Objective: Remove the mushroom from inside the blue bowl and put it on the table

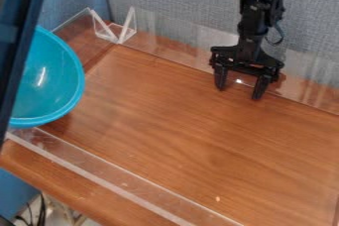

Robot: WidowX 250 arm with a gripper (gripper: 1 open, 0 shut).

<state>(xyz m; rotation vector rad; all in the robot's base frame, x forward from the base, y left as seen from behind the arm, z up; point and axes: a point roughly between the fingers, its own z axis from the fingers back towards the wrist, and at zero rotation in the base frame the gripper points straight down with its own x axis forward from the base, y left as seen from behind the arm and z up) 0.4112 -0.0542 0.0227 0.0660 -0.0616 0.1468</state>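
The blue bowl (44, 81) sits at the left edge of the table (185, 141), partly cut off by a dark bar in front of the camera. Its visible inside is smooth turquoise; the mushroom does not show in it or anywhere else. My gripper (240, 84) hangs at the back right of the table, far from the bowl, pointing down just above the wood. Its black fingers (219, 76) stand apart and open, with nothing between them.
Low clear acrylic walls (126, 185) border the table along the front and back. A clear triangular acrylic stand (114, 27) sits at the back left corner. A grey fabric wall rises behind.
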